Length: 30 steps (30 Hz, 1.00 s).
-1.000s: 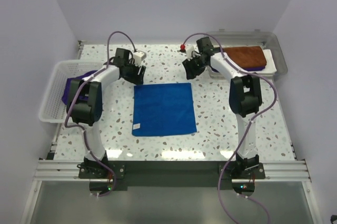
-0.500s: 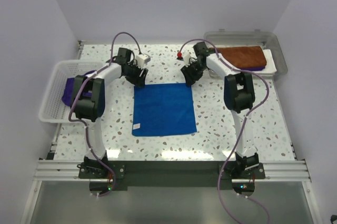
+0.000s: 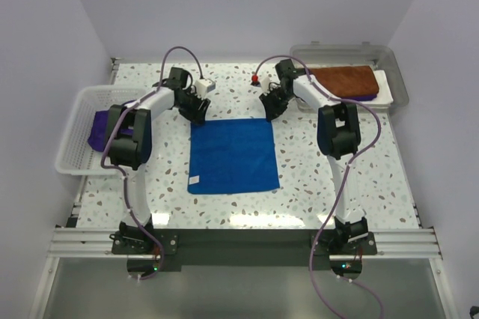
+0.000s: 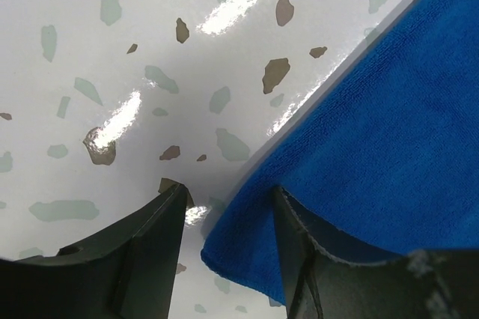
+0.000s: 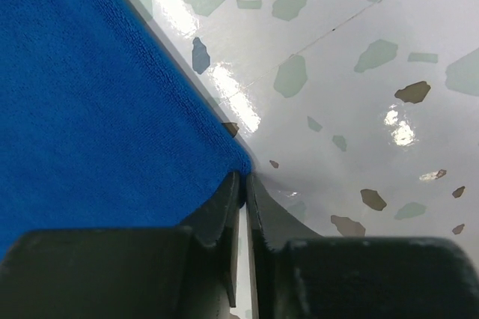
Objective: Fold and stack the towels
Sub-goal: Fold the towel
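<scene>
A royal blue towel [image 3: 232, 156] lies flat in the middle of the table. My left gripper [image 3: 196, 113] is at its far left corner. In the left wrist view the left gripper [image 4: 228, 210] is open: one finger [image 4: 150, 248] is on the bare table, the other [image 4: 307, 259] rests on the blue towel [image 4: 389, 124], and the corner lies between them. My right gripper [image 3: 271, 108] is at the far right corner. In the right wrist view the right gripper [image 5: 244, 180] is shut, pinching the corner tip of the blue towel [image 5: 90, 109]. A rust-brown towel [image 3: 344, 78] lies folded on a purple one [image 3: 368, 96].
The grey tray [image 3: 400, 87] with the folded towels stands at the back right. A white mesh basket [image 3: 75, 135] at the left edge holds another purple towel [image 3: 101, 126]. A small red piece [image 3: 260, 78] shows near the right arm's wrist.
Both grippers came down onto the blue towel's far corners. The right jaws closed on their corner. The left jaws narrowed a little.
</scene>
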Each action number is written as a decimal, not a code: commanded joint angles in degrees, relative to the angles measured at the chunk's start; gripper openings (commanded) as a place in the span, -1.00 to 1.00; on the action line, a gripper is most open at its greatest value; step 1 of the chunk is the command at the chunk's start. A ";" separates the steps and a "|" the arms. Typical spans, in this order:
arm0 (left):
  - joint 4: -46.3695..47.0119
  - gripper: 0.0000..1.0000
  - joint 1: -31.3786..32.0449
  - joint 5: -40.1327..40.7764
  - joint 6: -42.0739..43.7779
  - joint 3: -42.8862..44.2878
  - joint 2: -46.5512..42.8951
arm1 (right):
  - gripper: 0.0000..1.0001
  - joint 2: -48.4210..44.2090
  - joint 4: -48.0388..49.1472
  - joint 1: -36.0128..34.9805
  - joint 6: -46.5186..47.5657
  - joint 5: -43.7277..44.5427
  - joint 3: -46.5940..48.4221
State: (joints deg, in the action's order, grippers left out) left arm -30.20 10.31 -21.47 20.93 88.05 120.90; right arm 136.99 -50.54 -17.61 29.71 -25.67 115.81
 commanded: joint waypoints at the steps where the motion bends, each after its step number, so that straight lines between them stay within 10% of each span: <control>1: -4.16 0.08 -0.20 -0.85 2.54 1.77 1.62 | -0.88 2.41 -2.54 -0.24 1.49 -0.79 0.21; 30: -7.60 -0.42 -1.78 7.15 3.33 -1.74 0.30 | -1.00 0.03 -0.26 -0.32 0.96 3.25 -2.69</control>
State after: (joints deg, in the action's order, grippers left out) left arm -33.89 9.91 -16.82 23.42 87.61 120.09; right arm 136.73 -49.80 -17.61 30.02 -25.63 114.98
